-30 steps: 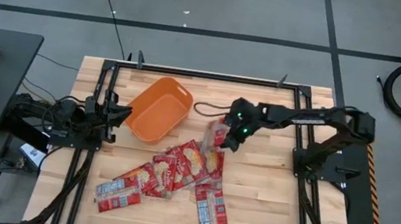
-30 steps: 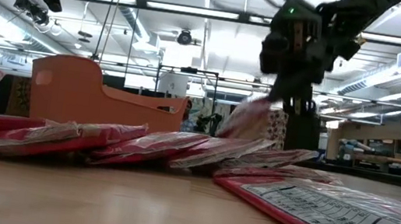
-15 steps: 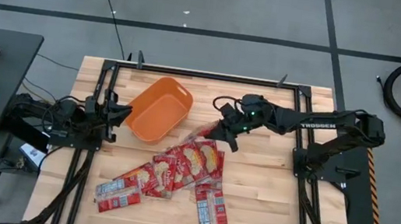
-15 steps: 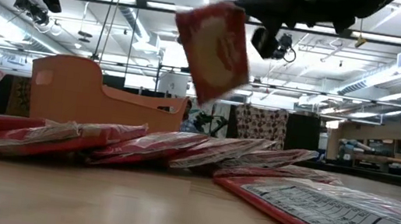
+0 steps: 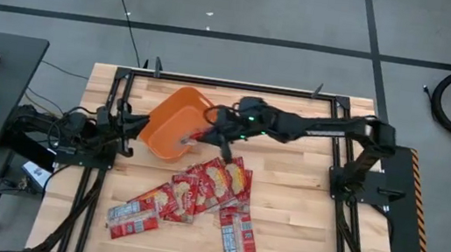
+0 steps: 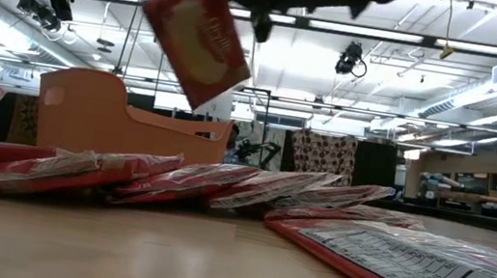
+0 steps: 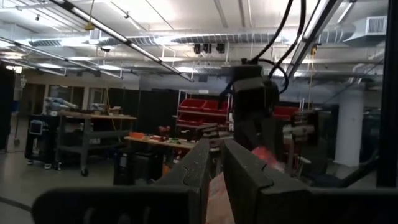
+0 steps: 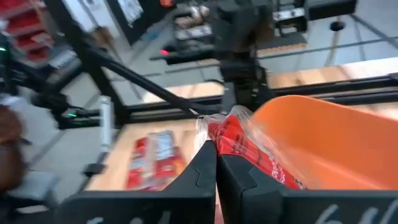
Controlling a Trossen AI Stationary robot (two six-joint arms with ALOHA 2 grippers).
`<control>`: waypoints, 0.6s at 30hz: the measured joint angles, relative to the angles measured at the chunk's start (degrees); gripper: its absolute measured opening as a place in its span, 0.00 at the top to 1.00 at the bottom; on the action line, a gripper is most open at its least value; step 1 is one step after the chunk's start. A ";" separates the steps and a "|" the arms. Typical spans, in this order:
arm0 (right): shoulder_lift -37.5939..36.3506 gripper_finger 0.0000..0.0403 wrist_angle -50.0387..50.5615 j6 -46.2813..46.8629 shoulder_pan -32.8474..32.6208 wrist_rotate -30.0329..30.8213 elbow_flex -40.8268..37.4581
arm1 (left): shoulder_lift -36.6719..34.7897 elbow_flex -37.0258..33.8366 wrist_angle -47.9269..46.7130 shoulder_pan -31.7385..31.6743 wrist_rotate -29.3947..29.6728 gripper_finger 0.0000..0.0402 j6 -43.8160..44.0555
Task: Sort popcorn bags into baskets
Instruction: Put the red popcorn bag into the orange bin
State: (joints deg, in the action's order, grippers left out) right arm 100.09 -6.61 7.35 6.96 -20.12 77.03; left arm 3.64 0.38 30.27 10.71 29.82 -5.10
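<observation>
high view: the right gripper (image 5: 208, 124), pinching a red popcorn bag (image 5: 195, 136), has swung from the pile's 12 o'clock side toward 10 o'clock, now over the orange basket (image 5: 176, 110) rim. the left gripper (image 5: 131, 122) waits, fingers nearly together, at the basket's 9 o'clock.

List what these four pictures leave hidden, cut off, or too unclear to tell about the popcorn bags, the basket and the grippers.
- High view: right gripper covers most of the held popcorn bag.
- Low view: the near wall of the orange basket hides its inside; bag pile seen edge-on, uncountable.
- Left wrist view: left gripper blocks the table.
- Right wrist view: bag print blurred.
</observation>
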 joint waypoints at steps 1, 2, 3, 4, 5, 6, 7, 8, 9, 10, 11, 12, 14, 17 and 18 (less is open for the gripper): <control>1.71 0.99 0.93 -1.02 0.28 1.30 2.18 | 0.00 0.00 0.02 -0.02 -0.01 0.88 0.01; 3.19 0.99 2.00 -1.98 0.56 2.82 4.10 | 0.00 0.00 -0.16 -0.02 -0.02 0.88 0.02; 4.71 0.99 3.10 -2.90 0.97 4.06 5.88 | 0.00 0.00 -0.12 -0.01 0.00 0.88 0.04; 6.27 0.99 3.90 -3.66 1.44 5.23 7.80 | 0.00 0.00 -0.03 0.01 -0.02 0.88 0.04; 7.74 0.99 4.75 -4.50 2.01 6.25 9.40 | 0.00 0.00 -0.10 -0.02 -0.02 0.88 0.04; 9.30 0.99 5.32 -4.96 2.61 7.16 10.97 | 0.00 0.00 -0.08 -0.01 -0.01 0.88 0.04; 10.82 0.99 5.69 -5.23 3.24 8.05 12.50 | 0.00 0.00 -0.05 -0.02 -0.02 0.88 0.04; 12.28 0.99 6.27 -5.62 3.87 9.03 13.82 | 0.00 0.00 -0.09 -0.02 -0.02 0.88 0.04; 13.73 0.99 6.53 -6.13 4.48 10.03 15.34 | 0.00 0.00 -0.07 0.00 -0.02 0.88 0.04; 15.02 0.99 6.67 -6.64 5.06 11.38 16.60 | 0.00 0.00 -0.08 -0.02 -0.02 0.88 0.04; 16.31 0.98 6.83 -7.39 5.61 11.92 17.68 | 0.00 0.00 -0.11 0.00 -0.02 0.88 0.04; 17.60 0.97 6.29 -7.87 6.10 11.92 18.70 | 0.00 0.00 -0.08 0.01 -0.04 0.88 0.04; 19.83 0.93 6.58 -7.48 6.45 9.81 19.90 | 0.00 0.00 -0.12 0.01 -0.03 0.88 0.04; 22.02 0.83 8.37 -4.77 5.33 4.76 20.25 | 0.00 0.00 -0.17 0.01 -0.04 0.88 0.04; 22.14 0.78 10.18 -4.24 4.67 4.11 20.25 | 0.00 0.00 -0.16 0.01 -0.04 0.88 0.04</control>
State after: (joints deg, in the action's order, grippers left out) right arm 122.23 3.57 3.12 11.63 -16.01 97.27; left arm 3.64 0.38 30.11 10.72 29.78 -5.06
